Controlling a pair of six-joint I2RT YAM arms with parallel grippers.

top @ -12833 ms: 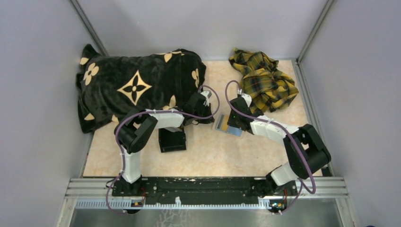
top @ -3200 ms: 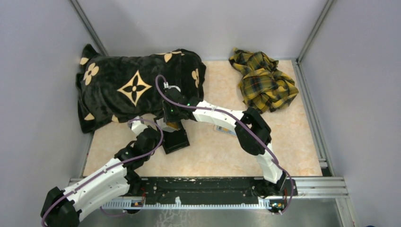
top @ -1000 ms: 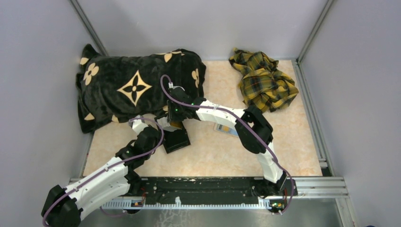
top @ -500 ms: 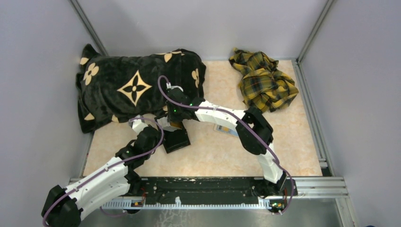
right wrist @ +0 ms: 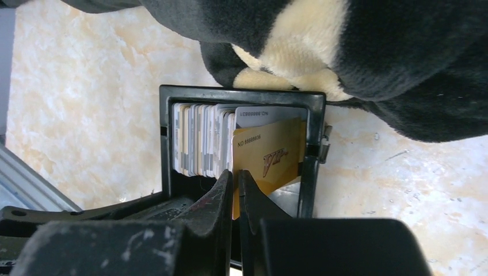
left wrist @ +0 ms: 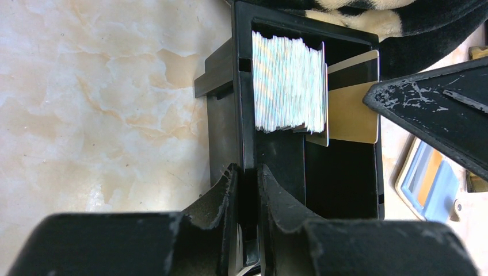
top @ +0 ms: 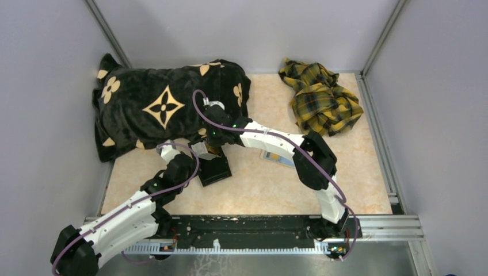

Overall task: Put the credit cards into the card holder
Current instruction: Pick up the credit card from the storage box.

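Observation:
A black tray (left wrist: pixel 221 132) holds an upright stack of credit cards (left wrist: pixel 288 80). My left gripper (left wrist: pixel 247 169) is shut on the tray's near wall. In the right wrist view the stack (right wrist: pixel 198 144) fills the tray's (right wrist: pixel 166 144) left side. A gold card (right wrist: pixel 270 158) marked VIP leans at the right end, with a white card (right wrist: pixel 265 115) behind it. My right gripper (right wrist: pixel 236 172) is shut on the gold card's left edge. The tan card holder (top: pixel 275 156) lies flat under my right forearm with a blue card on it. It also shows in the left wrist view (left wrist: pixel 429 184).
A black blanket with beige flowers (top: pixel 155 109) fills the back left and overhangs the tray's far end (right wrist: pixel 299 52). A yellow plaid cloth (top: pixel 319 98) is bunched at the back right. Grey walls close in three sides.
My right gripper's jaws have narrowed onto the gold card over the last second. The left arm and the tray have not moved in that time.

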